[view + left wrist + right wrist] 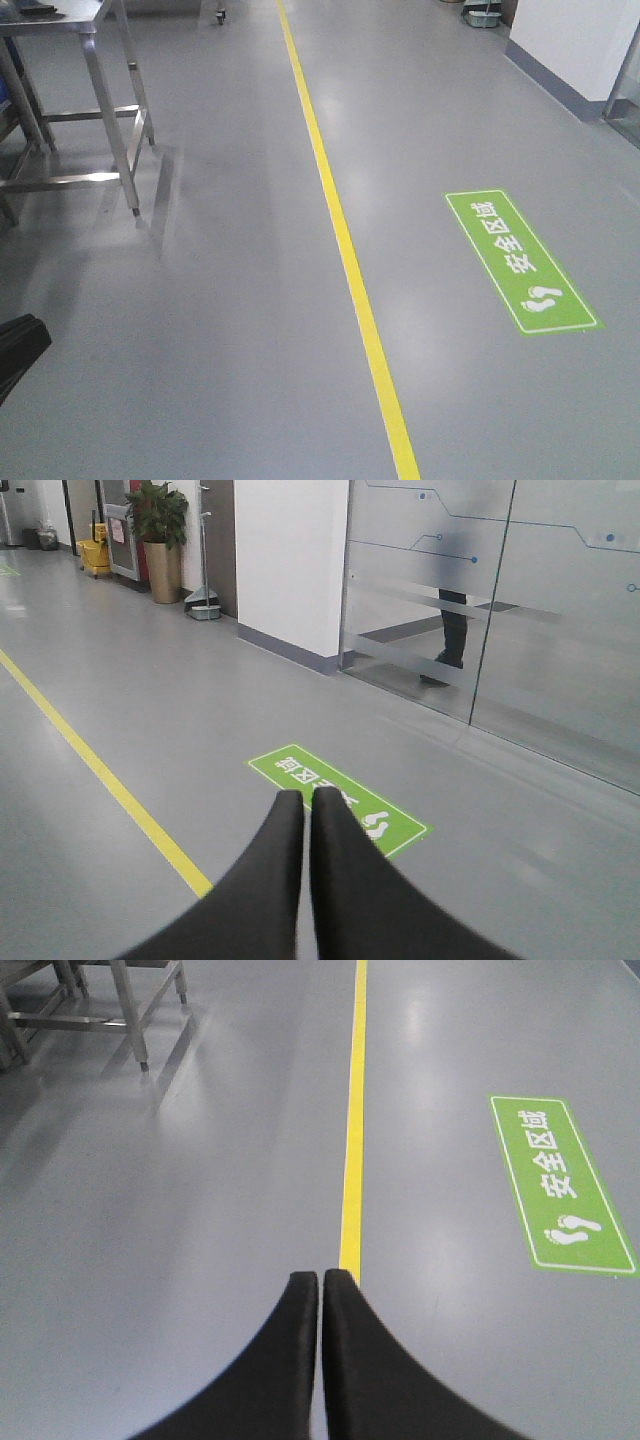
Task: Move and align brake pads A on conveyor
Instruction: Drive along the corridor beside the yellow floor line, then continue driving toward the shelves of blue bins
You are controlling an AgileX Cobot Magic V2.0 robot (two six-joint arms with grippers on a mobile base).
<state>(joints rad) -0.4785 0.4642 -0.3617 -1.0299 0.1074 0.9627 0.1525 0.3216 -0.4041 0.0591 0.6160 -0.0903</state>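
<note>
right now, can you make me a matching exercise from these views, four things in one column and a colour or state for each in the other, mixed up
Things:
1. floor line
2. floor sign
3. table frame
4. left pincer

Colour or state:
a. shut, holding nothing
b. yellow
c. bare silver metal
d. green with white lettering

Pairs: 1-b, 2-d, 3-c, 4-a
</note>
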